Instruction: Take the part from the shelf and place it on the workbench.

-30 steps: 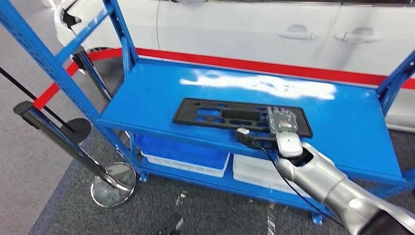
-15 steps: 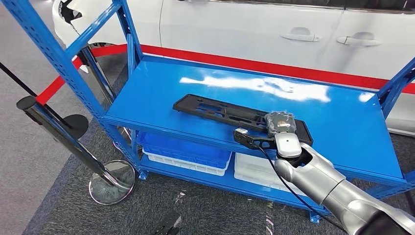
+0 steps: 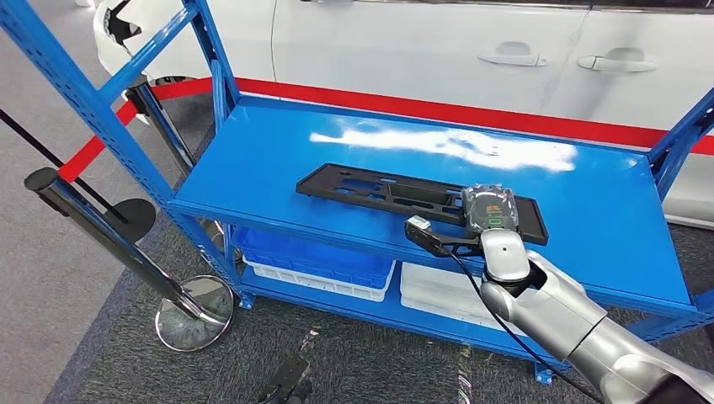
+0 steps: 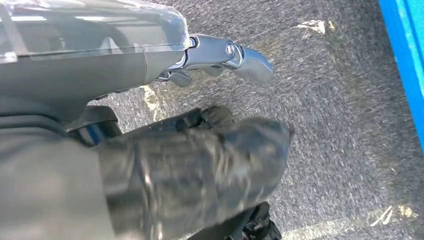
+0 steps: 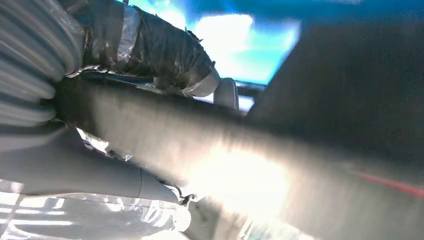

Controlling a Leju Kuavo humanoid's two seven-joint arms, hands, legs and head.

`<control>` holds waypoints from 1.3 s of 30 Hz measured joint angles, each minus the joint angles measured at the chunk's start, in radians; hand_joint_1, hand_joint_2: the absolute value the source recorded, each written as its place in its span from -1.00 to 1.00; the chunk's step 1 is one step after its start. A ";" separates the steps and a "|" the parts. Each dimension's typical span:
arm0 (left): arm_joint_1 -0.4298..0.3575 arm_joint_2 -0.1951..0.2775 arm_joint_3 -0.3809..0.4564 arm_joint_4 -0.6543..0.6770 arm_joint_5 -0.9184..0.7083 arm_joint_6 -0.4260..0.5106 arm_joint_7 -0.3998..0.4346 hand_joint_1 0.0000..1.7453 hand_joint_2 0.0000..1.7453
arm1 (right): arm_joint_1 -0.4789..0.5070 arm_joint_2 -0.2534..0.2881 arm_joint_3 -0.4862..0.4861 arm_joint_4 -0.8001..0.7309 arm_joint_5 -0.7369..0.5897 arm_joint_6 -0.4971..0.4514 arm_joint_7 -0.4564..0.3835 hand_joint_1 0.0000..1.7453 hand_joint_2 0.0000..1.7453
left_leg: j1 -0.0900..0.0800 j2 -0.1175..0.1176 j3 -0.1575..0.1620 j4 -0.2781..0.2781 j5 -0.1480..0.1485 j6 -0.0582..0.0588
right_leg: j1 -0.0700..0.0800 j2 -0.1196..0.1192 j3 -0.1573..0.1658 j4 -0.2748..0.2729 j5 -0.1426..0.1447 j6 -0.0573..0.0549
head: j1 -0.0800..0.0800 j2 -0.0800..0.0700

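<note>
Flat black part [image 3: 396, 193] on blue shelf [image 3: 278, 160], long axis running left-right, slightly skewed. Right hand [image 3: 489, 212] grips its right end, fingers closed over the edge. Left hand [image 4: 150, 65]: fingers' state unclear.

I take the shelf [image 3: 278, 160] as my landmark. On its top level the part [image 3: 379, 189] lies lengthwise, nearer the front edge than the back. My right hand [image 3: 488, 210] grips the part's right end, and that arm comes in from in front of the shelf's right half. On the lower level under the part I see a bin [image 3: 320, 263] to the left and a tray [image 3: 442, 290] beside it to the right. Behind the shelf stands a car [image 3: 438, 50], with a barrier tape [image 3: 471, 115] running between the two. Off the shelf's left front corner a stanchion [image 3: 114, 240] stands on the floor. My left hand [image 4: 220, 55] hangs over the floor, the shelf's edge off to one side of it.
</note>
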 joint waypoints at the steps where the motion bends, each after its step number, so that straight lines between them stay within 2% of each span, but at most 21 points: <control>1: 0.001 0.000 0.000 0.000 0.000 -0.006 -0.004 -1.00 1.00 | 0.001 -0.004 -0.008 -0.014 -0.002 -0.029 0.000 1.00 1.00 | 0.003 0.001 -0.022 0.050 -0.028 -0.006 | -0.001 0.000 0.001 -0.001 0.001 -0.004 | -0.002 0.000; 3: 0.003 0.000 0.001 0.000 0.006 -0.026 -0.017 -1.00 1.00 | 0.006 -0.012 -0.021 -0.041 -0.008 -0.084 0.000 1.00 1.00 | 0.007 0.001 -0.086 0.189 -0.089 -0.014 | 0.001 0.000 0.001 -0.001 0.000 -0.008 | -0.004 0.000; 5: 0.007 0.000 0.004 0.000 0.011 -0.038 -0.030 -1.00 1.00 | 0.015 -0.022 -0.032 -0.072 -0.013 -0.128 0.000 1.00 1.00 | 0.009 0.001 -0.122 0.260 -0.101 -0.014 | 0.002 0.000 0.002 -0.001 0.000 -0.008 | -0.004 0.000; 6: 0.008 0.000 0.006 0.000 0.013 -0.042 -0.035 -1.00 1.00 | 0.019 -0.027 -0.039 -0.092 -0.014 -0.145 0.000 1.00 1.00 | 0.009 0.001 -0.110 0.232 -0.077 -0.011 | 0.003 0.001 0.002 -0.001 0.000 -0.008 | -0.004 0.000; 8: 0.009 0.001 0.011 0.000 0.013 -0.044 -0.041 -1.00 1.00 | 0.024 -0.037 -0.056 -0.133 -0.011 -0.164 -0.001 1.00 1.00 | 0.008 0.001 -0.042 0.087 -0.004 -0.002 | 0.002 0.002 0.004 -0.001 -0.001 -0.007 | -0.004 0.000; 10: 0.008 0.001 0.016 0.000 0.013 -0.044 -0.044 -1.00 1.00 | 0.027 -0.047 -0.072 -0.167 0.002 -0.183 -0.001 1.00 1.00 | 0.002 0.000 0.018 -0.034 0.033 0.005 | 0.003 0.003 0.002 -0.003 -0.001 -0.002 | -0.004 0.000; 13: 0.015 0.003 0.022 0.000 0.020 -0.038 -0.050 -1.00 1.00 | 0.054 -0.065 -0.099 -0.231 0.048 -0.238 -0.002 1.00 1.00 | -0.004 -0.001 0.031 -0.065 0.035 0.013 | 0.002 0.002 0.001 -0.010 0.003 0.013 | -0.003 0.000; 15: 0.021 0.006 0.027 0.000 0.032 -0.032 -0.057 -1.00 1.00 | 0.078 -0.079 -0.123 -0.294 0.082 -0.278 -0.002 1.00 1.00 | -0.002 0.000 0.038 -0.080 0.043 0.024 | 0.000 0.002 -0.007 0.005 -0.013 0.020 | -0.003 0.000; 18: 0.027 0.007 0.040 0.000 0.049 -0.019 -0.061 -1.00 1.00 | 0.125 -0.092 -0.168 -0.399 0.101 -0.325 -0.002 1.00 1.00 | 0.000 0.001 0.044 -0.088 0.047 0.037 | 0.002 0.001 -0.075 0.158 -0.097 0.022 | -0.002 0.000; 20: 0.036 0.008 0.048 0.000 0.059 -0.011 -0.061 -1.00 1.00 | 0.164 -0.095 -0.196 -0.470 0.097 -0.357 -0.002 1.00 1.00 | 0.000 0.000 0.044 -0.085 0.043 0.040 | 0.002 0.000 -0.120 0.253 -0.122 0.025 | -0.002 0.000; 21: 0.041 0.009 0.052 0.000 0.063 -0.007 -0.062 -1.00 1.00 | 0.183 -0.096 -0.208 -0.506 0.093 -0.373 -0.002 1.00 1.00 | 0.001 0.000 0.045 -0.082 0.041 0.040 | 0.002 0.000 -0.121 0.250 -0.108 0.026 | -0.002 0.000; 22: 0.046 0.009 0.056 0.000 0.068 -0.003 -0.062 -1.00 1.00 | 0.201 -0.096 -0.218 -0.540 0.087 -0.388 -0.002 1.00 1.00 | 0.002 -0.001 0.045 -0.077 0.038 0.039 | 0.000 -0.001 -0.102 0.208 -0.079 0.028 | -0.002 0.000; 23: 0.049 0.010 0.060 0.000 0.071 0.000 -0.063 -1.00 1.00 | 0.218 -0.096 -0.229 -0.573 0.081 -0.402 -0.003 1.00 1.00 | 0.003 -0.002 0.044 -0.069 0.034 0.036 | -0.001 -0.002 -0.071 0.142 -0.046 0.029 | -0.002 0.000; 25: 0.053 0.011 0.069 0.000 0.083 0.004 -0.065 -1.00 1.00 | 0.252 -0.095 -0.250 -0.640 0.071 -0.433 -0.005 1.00 1.00 | 0.001 -0.005 0.037 -0.050 0.025 0.026 | 0.000 -0.002 -0.019 0.038 -0.009 0.027 | -0.001 0.000; 29: 0.069 0.016 0.092 0.001 0.113 -0.005 -0.079 -1.00 1.00 | 0.345 -0.093 -0.291 -0.771 0.071 -0.489 -0.008 1.00 1.00 | 0.001 -0.008 0.026 -0.037 0.020 0.011 | 0.004 -0.002 -0.011 0.016 -0.002 0.010 | -0.001 0.000; 31: 0.075 0.019 0.104 0.001 0.123 -0.017 -0.094 -1.00 1.00 | 0.383 -0.091 -0.306 -0.832 0.076 -0.499 -0.012 1.00 1.00 | 0.003 -0.005 0.012 0.003 -0.021 0.000 | 0.002 -0.006 -0.014 0.011 0.006 -0.003 | -0.004 0.000; 34: 0.079 0.019 0.119 0.001 0.138 -0.055 -0.118 -1.00 1.00 | 0.444 -0.089 -0.318 -0.907 0.057 -0.502 -0.032 1.00 1.00 | 0.009 -0.001 -0.039 0.170 -0.133 -0.014 | 0.004 -0.012 -0.027 0.010 0.018 -0.015 | -0.009 0.000; 35: 0.082 0.020 0.123 0.001 0.143 -0.070 -0.125 -1.00 1.00 | 0.467 -0.088 -0.319 -0.926 0.035 -0.502 -0.044 1.00 1.00 | 0.010 -0.001 -0.046 0.210 -0.152 -0.015 | 0.006 -0.014 -0.034 0.010 0.023 -0.016 | -0.009 0.000; 36: 0.085 0.020 0.127 0.001 0.147 -0.082 -0.130 -1.00 1.00 | 0.490 -0.086 -0.319 -0.944 0.003 -0.503 -0.062 1.00 1.00 | 0.010 -0.001 -0.036 0.214 -0.153 -0.014 | 0.007 -0.015 -0.042 0.011 0.029 -0.016 | -0.009 0.000; 37: 0.088 0.022 0.130 0.001 0.151 -0.092 -0.134 -1.00 1.00 | 0.512 -0.083 -0.319 -0.962 -0.039 -0.505 -0.086 1.00 1.00 | 0.010 -0.001 -0.007 0.181 -0.139 -0.011 | 0.009 -0.014 -0.051 0.011 0.036 -0.016 | -0.009 0.000; 39: 0.089 0.026 0.139 0.001 0.156 -0.103 -0.134 -1.00 1.00 | 0.557 -0.075 -0.318 -0.996 -0.128 -0.518 -0.144 1.00 1.00 | 0.008 -0.001 0.089 0.036 -0.099 0.000 | 0.011 -0.014 -0.065 0.011 0.052 -0.014 | -0.009 0.000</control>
